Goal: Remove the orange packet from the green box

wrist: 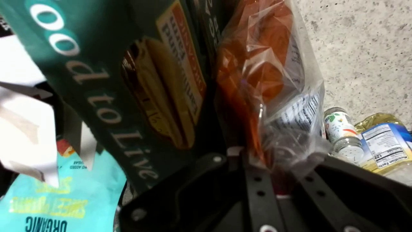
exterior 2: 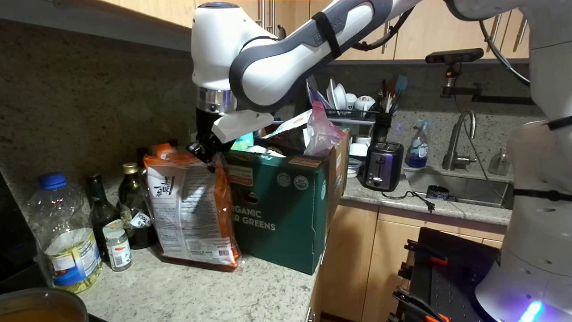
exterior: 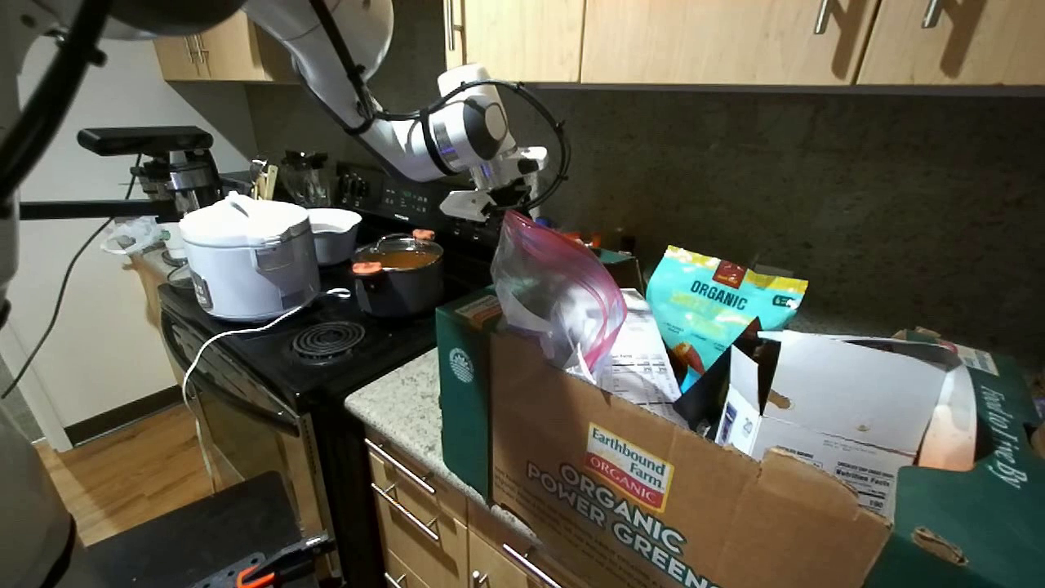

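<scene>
The claw points down with its jaws close together, clear film from the top of the orange packet pinched between them. The packet is out of the green box and upright, its pale printed face showing in an exterior view, its lower edge at the speckled worktop; whether its weight rests there cannot be told. It is just beside the box's green end panel; contact between the two is unclear.

On the packet's opposite side stand a gold-capped glass bottle, a dark bottle, a small shaker jar and, farthest over, a blue-capped plastic oil bottle.

The green box, also on the worktop, holds a pinkish translucent zip bag, a teal "ORGANIC" pouch and a white-lined carton; its brown front is printed "ORGANIC POWER GREENS".

Beside the worktop, the black electric stove carries a lidded pot with orange grips, a pale pan and a large white cooker. Well apart from the claw, a black toaster stands near the steel sink.
</scene>
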Tool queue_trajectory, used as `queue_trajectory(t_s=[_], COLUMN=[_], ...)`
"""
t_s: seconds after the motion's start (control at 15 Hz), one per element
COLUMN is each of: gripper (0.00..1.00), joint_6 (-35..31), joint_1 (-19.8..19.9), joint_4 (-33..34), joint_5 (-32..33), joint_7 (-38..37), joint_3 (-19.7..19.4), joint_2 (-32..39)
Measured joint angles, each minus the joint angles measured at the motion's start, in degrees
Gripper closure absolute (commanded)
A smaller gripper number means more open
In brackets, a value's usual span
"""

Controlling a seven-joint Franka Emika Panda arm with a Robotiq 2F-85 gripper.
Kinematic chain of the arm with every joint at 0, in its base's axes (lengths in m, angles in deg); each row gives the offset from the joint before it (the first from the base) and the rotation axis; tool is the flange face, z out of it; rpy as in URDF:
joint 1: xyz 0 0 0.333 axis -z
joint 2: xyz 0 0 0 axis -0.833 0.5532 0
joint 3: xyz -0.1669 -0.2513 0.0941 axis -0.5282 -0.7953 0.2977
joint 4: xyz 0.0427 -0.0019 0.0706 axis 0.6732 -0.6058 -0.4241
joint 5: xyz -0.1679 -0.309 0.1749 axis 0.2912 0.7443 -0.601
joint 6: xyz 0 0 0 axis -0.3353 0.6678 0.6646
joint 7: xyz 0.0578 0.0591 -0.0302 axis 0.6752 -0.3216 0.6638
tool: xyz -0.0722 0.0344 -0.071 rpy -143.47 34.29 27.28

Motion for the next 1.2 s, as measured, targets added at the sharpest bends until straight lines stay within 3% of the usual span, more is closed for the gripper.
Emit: queue_trajectory(t_s=[0.07,0.47,0.87,1.0,1.2], gripper=[0.67,0.26,0.11,0.02,0.00], joint_6=[0.0,0.0,-0.1,0.0,0.5], joint_1=[0.0,0.2,0.3,0.4,0.5], joint_4=[-0.1,-0.8,-3.5,-5.2,-8.0], joint_5=[-0.1,-0.3,-0.4,-0.6,-2.5], joint_7=[0.0,-1.2,-3.6,-4.2,-4.3], joint_3=[0.0,0.0,0.1,0.7,2.3], joint_2=[0.0,-1.4,-6.4,-8.4,-11.6])
